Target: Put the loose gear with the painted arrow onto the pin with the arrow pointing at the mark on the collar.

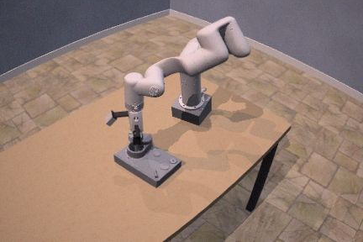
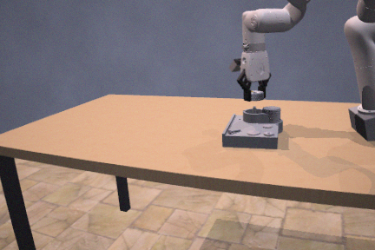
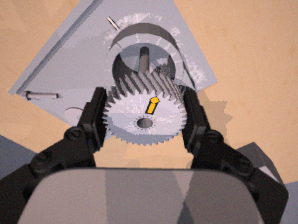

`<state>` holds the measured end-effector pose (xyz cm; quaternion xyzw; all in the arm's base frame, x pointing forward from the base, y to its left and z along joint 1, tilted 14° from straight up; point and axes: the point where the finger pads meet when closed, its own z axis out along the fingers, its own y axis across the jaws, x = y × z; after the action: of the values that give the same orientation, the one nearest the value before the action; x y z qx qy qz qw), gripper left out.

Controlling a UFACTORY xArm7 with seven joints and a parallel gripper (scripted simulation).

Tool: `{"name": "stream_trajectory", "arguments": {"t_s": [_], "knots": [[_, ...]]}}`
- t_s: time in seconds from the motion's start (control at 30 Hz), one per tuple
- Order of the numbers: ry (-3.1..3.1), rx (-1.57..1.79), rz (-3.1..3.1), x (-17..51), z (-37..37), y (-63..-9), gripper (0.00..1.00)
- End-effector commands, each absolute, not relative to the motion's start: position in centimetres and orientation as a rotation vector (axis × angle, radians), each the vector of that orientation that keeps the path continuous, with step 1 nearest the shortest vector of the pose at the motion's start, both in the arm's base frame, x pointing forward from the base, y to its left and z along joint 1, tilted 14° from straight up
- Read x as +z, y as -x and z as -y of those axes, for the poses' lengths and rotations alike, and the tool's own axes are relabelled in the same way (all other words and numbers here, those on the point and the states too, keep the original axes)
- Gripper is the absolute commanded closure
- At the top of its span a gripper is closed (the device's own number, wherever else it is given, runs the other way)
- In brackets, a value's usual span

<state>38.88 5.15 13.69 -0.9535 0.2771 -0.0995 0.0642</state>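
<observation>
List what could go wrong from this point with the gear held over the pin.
1. The gear hangs above the collar, its bore offset from the pin in the wrist view; lowering now could jam on the pin top.
2. The timing case is loose, so a side push may slide it.
3. The arrow may miss the mark, which isn't discernible.

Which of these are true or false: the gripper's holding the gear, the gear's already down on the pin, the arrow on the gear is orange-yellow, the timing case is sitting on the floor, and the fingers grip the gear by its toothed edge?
1. The gripper holds the gear. True.
2. The gear is already down on the pin. False: in the exterior view it hangs above the collar, apart from it.
3. The arrow is orange-yellow. True.
4. The timing case sits on the floor. False: it rests on the table.
5. The fingers grip the toothed edge. True, one on each side.
</observation>
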Motion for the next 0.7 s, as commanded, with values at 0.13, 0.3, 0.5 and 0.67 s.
{"name": "stream_trajectory", "arguments": {"t_s": [0.13, 0.3, 0.5, 0.67], "knots": [[2.876, -0.305, -0.839, 13.82, -5.14, -38.97, 1.0], [2.876, -0.305, -0.839, 13.82, -5.14, -38.97, 1.0], [2.876, -0.305, -0.839, 13.46, -5.19, -39.08, 1.0], [2.876, -0.305, -0.839, 12.84, -5.27, -39.25, 1.0]]}}
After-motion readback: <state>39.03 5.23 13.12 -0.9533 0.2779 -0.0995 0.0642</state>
